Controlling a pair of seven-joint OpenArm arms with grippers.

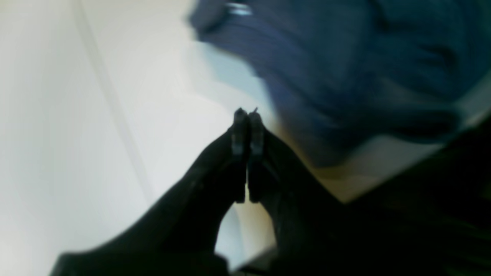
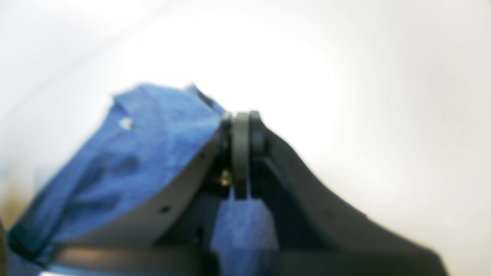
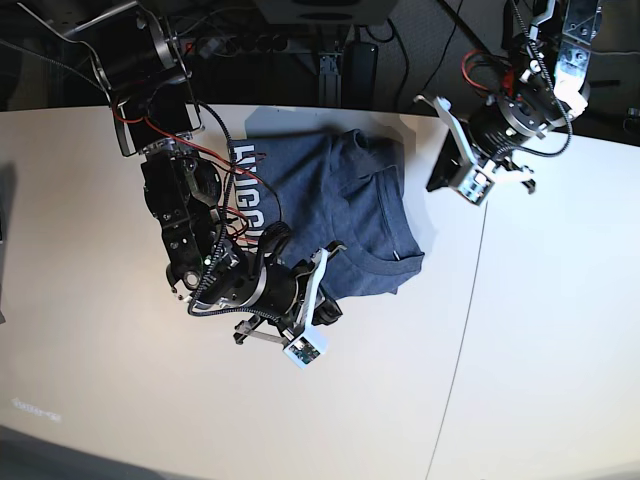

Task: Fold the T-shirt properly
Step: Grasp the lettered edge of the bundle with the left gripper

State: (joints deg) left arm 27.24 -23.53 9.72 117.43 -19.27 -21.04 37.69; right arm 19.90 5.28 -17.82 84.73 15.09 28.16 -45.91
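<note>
The blue-grey T-shirt (image 3: 340, 200) lies crumpled and partly folded on the white table, with white letters (image 3: 250, 190) showing at its left side. My right gripper (image 3: 333, 250) is above the shirt's near edge and is shut and empty. In the right wrist view the shut fingers (image 2: 241, 130) hold nothing; the blue fabric (image 2: 134, 161) lies beyond them, mostly to their left. My left gripper (image 3: 440, 160) hangs above the table just right of the shirt, shut and empty. In the left wrist view its shut fingertips (image 1: 247, 117) sit below and left of the blurred shirt (image 1: 345, 69).
A seam between two tabletops (image 3: 470, 300) runs down the table to the right of the shirt. It also shows in the left wrist view (image 1: 111, 96). Cables and stands line the dark back edge (image 3: 330, 60). Red wires run along the right arm (image 3: 190, 210).
</note>
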